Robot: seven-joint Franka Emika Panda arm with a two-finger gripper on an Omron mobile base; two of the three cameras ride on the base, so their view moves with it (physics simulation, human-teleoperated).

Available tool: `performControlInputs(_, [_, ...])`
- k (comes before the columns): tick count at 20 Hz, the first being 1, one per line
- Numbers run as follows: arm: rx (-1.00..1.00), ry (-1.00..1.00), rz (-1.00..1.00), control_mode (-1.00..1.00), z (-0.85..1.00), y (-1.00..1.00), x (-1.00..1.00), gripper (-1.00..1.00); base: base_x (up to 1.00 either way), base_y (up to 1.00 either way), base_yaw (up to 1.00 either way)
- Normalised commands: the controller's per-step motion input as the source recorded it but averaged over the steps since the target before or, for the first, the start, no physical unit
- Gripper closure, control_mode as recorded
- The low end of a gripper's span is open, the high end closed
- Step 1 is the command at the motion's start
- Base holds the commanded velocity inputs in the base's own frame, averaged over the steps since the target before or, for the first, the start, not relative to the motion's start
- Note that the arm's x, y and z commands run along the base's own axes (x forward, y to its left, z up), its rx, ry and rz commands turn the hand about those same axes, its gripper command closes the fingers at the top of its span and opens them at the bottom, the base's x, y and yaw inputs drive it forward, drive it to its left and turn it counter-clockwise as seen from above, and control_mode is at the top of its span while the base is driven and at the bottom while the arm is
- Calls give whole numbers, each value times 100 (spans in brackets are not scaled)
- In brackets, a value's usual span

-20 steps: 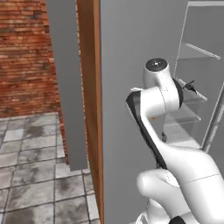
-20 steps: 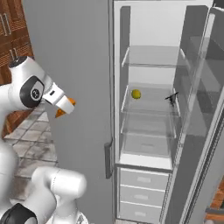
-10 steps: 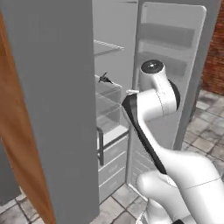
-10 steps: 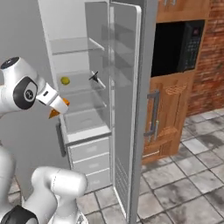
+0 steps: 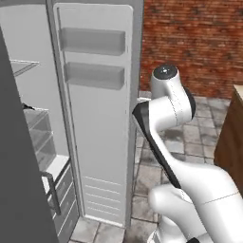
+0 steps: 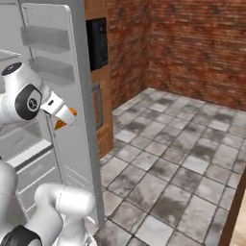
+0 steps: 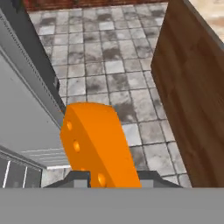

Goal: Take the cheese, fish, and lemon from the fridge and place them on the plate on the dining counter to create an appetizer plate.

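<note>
At the left of the right base view stands the fridge [image 6: 57,72], its door swung open with white bins on the inside. Just in front of that door the hand [image 6: 64,116] sticks out from the white arm, and an orange tip shows at its end. The hand view settles what it is: the cheese [image 7: 97,146], an orange wedge with small holes, sits pinched between the two dark fingertips [image 7: 78,178], hanging over grey floor tiles. To the right of it in that view rises a brown wooden side panel topped by a beige marbled surface, probably the dining counter [image 7: 210,13], though only a corner shows.

So the step in hand looks like the carry: the cheese is out of the fridge and riding in the hand, not yet set down. The next move calls for reaching the tabletop's plate and lowering the wedge onto it before letting go. The lemon and fish would then remain to be fetched.
</note>
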Motion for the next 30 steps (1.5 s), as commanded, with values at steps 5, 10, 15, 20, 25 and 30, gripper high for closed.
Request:
performControlInputs(5, [0, 0, 0, 100, 0, 0, 0, 100, -45, 0, -81])
performControlInputs(10, [0, 0, 0, 100, 0, 0, 0, 100, -9, 0, -56])
performControlInputs(15, [0, 0, 0, 100, 0, 0, 0, 100, 57, -1, -18])
performControlInputs(20, [0, 0, 0, 100, 0, 0, 0, 100, 98, -23, -3])
performControlInputs(25, [0, 0, 0, 100, 0, 0, 0, 100, 100, -43, 0])
performControlInputs(30, [0, 0, 0, 100, 0, 0, 0, 100, 100, -47, 0])
